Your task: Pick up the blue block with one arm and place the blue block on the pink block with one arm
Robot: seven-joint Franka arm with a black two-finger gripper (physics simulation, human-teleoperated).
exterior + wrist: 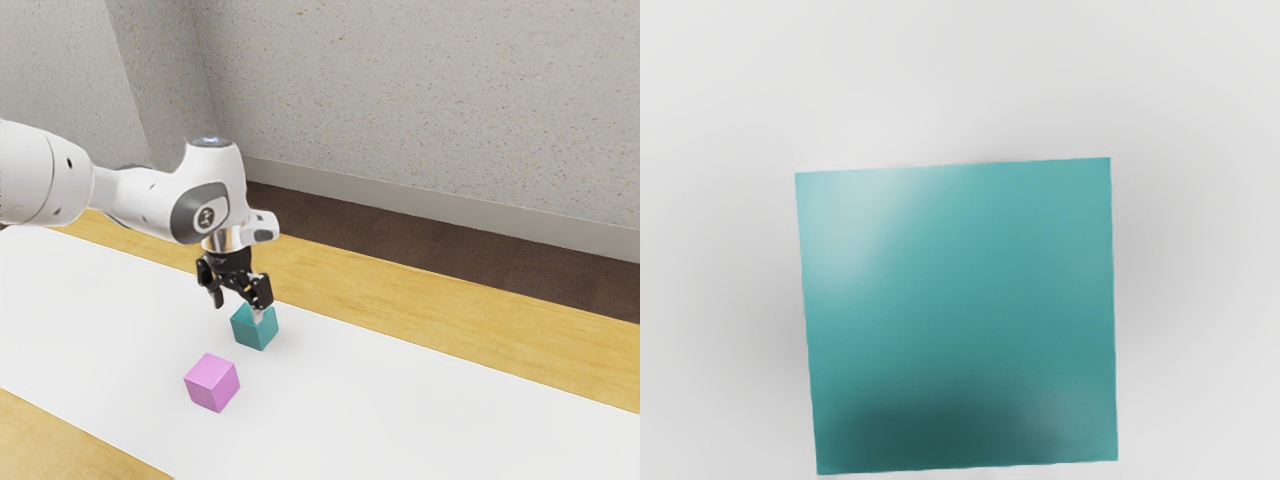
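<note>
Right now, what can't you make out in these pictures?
- Exterior view: the gripper covers part of the blue block's top, so contact is unclear.
- Wrist view: the block's sides lie hidden beneath its own top face.
- Exterior view: the arm's base is cut off by the left edge.

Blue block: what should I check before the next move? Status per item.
1. Gripper open: ok, the fingers stand apart in the exterior view.
2. Hand over the blue block: ok, in the wrist view the block lies right under the hand.
3. Fingers low enough to straddle the block's sides: cannot tell, the tips are at about its top edge.
4. Blue block flat on the white tabletop: ok, not lifted.
5. Pink block ready as target: ok, it sits flat with its top bare, apart from the blue block.
6. Stretch between the two blocks: ok, nothing lies on it.
</note>
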